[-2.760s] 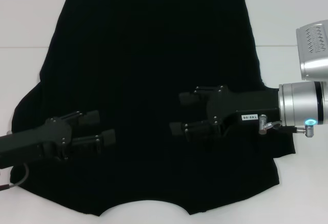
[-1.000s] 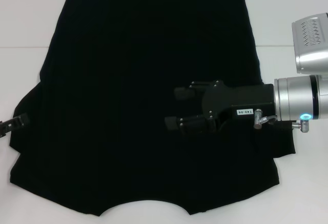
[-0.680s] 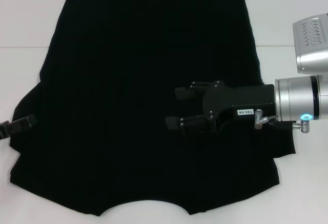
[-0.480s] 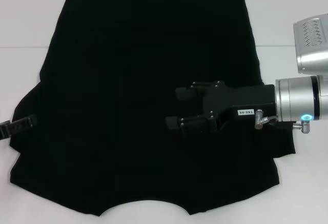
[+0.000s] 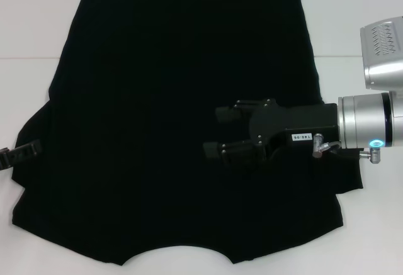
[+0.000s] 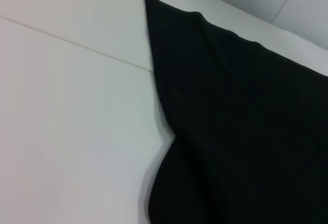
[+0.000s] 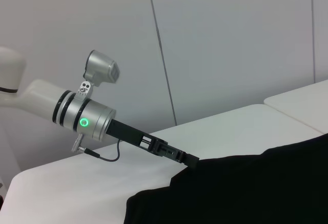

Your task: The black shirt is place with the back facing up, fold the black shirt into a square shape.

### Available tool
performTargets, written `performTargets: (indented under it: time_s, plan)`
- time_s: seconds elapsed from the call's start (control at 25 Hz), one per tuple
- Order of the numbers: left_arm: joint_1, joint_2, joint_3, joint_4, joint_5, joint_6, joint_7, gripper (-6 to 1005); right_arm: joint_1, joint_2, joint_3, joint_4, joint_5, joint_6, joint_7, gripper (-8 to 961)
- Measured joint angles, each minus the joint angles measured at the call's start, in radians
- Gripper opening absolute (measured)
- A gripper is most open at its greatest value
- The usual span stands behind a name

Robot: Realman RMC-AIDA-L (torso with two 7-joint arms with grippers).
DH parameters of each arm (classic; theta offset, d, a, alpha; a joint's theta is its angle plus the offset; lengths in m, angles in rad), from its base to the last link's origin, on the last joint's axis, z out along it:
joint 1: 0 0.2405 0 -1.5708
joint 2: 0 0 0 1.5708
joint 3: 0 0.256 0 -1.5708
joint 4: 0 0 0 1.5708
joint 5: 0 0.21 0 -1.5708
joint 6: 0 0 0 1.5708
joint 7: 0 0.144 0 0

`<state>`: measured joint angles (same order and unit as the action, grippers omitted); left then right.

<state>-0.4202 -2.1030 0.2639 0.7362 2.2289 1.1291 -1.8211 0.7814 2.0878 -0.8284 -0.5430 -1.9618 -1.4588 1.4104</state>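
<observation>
So the black shirt (image 5: 182, 99) is lying flat and spread out on the white surface (image 5: 352, 11), plain back side up, with the straight hem at the far end and the curved neckline at the near edge, closest to the robot. Nothing is folded over yet as far as I can see, and both sleeves stick out at the sides. The right tool (image 5: 219, 133) comes in from the right and sits over the shirt's right-middle area, with its two black fingers clearly spread apart and nothing between them. Can't really tell if the fingertips touch the cloth or just hover over it. The left tool (image 5: 19, 152) is way over at the shirt's left sleeve edge, only its tip poking into the head view, and honestly I can't tell whether it's open or closed. The right wrist view shows it reaching down to the shirt's edge, right at the cloth. The left wrist view just shows the shirt's side edge and sleeve lying on the surface. No containers anywhere here.
</observation>
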Motion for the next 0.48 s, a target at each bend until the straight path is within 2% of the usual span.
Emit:
performTargets:
  time_s: [0.48]
  plan:
    - [0.000, -0.002, 0.024, -0.008, 0.037, -0.001, -0.004, 838, 0.001, 0.000, 0.000, -0.001, 0.000, 0.000, 0.001, 910]
